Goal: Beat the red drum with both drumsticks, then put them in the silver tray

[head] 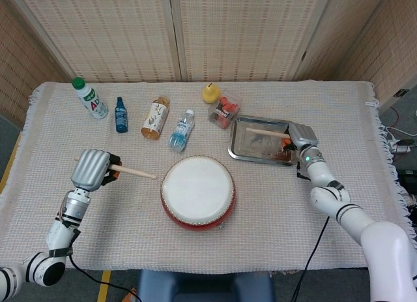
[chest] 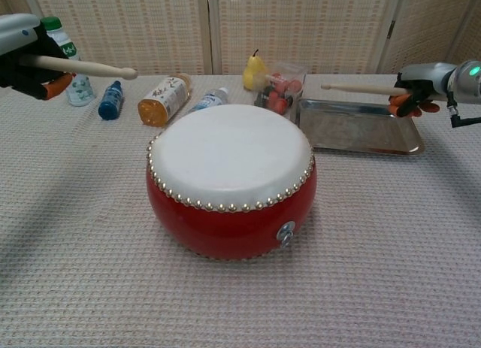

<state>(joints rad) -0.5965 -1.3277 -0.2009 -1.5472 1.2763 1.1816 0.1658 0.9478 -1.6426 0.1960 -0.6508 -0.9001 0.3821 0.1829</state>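
Observation:
The red drum (head: pixel 197 192) (chest: pixel 231 178) with its white skin stands at the table's middle front. My left hand (head: pixel 91 169) (chest: pixel 26 53) grips a wooden drumstick (head: pixel 133 173) (chest: pixel 83 65) to the left of the drum, its tip pointing at the drum but apart from it. My right hand (head: pixel 298 138) (chest: pixel 421 88) holds the other drumstick (head: pixel 266 132) (chest: pixel 357 89) level over the silver tray (head: pixel 244 145) (chest: pixel 361 134), which lies right of the drum. The stick hangs above the tray floor in the chest view.
Along the back stand a green-capped bottle (head: pixel 89 97), a small blue bottle (head: pixel 120 115), a white-labelled bottle (head: pixel 156 117) of orange drink lying down, a water bottle (head: pixel 182 130), a yellow pear-shaped toy (head: pixel 210 92) and a clear box of red pieces (head: pixel 224 111). A woven cloth covers the table.

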